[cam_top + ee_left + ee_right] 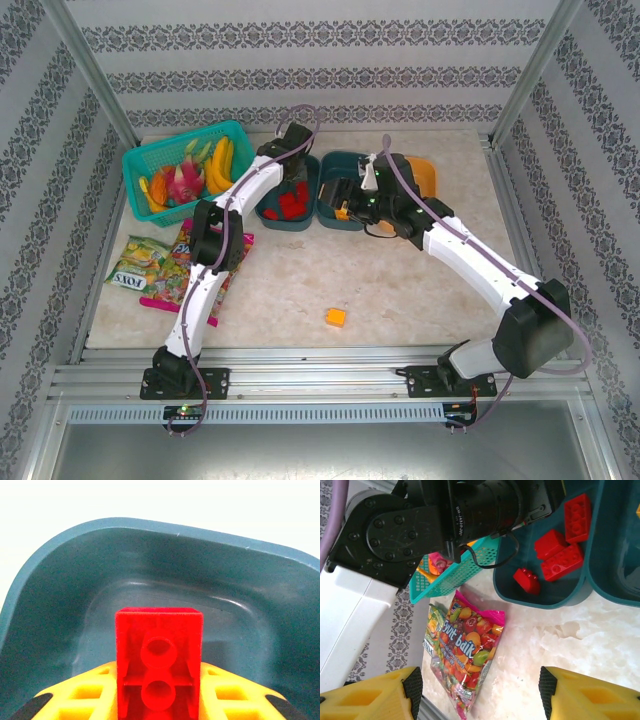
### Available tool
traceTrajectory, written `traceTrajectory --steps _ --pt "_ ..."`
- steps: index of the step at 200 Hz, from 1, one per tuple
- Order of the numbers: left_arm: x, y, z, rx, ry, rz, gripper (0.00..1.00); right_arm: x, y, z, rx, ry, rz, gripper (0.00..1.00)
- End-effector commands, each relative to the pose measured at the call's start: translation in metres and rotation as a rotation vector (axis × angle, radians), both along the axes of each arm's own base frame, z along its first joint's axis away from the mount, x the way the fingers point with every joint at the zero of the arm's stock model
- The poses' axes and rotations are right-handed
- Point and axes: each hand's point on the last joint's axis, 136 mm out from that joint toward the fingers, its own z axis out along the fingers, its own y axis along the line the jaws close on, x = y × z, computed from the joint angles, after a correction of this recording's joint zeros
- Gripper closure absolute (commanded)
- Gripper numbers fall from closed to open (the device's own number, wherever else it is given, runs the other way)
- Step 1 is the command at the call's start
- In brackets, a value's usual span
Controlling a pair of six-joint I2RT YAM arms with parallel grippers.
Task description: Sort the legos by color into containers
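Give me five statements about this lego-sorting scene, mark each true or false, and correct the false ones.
1. The left gripper grips a red plastic lego brick. True.
2. That brick hangs over an orange tub. False: it is over a dark teal plastic tub.
3. The right gripper holds an orange brick. False: its jaws stand open with nothing between them.
4. A small orange lego brick lies loose on the pale table. True.
5. Other red bricks lie inside a teal tub. True.

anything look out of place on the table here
One orange lego lies alone on the table near the front edge, unsorted. The left claw holds a red lego over a teal tub.
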Motion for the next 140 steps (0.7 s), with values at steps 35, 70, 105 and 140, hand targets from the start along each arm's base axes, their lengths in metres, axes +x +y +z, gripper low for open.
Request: traceTrajectory --steps 35,70,105,140 --pt "-0.005 0.010 -0.013 0.033 0.056 0.003 0.57 0.001 -0.011 0.007 0.006 -0.015 -0.014 0.35" --pt "-0.009 0.007 -0.005 0.006 0.066 -0.005 0.48 -0.001 -0.013 0.006 -0.013 -0.007 -0.003 0.35" --pt "-0.014 0.007 0.041 -0.021 0.016 -0.010 0.42 -0.006 -0.020 0.008 -0.091 -0.021 0.021 0.35" --pt "-0.035 0.004 0.118 -0.117 -0.081 -0.004 0.40 -0.033 -0.025 -0.021 -0.239 0.030 0.075 0.35"
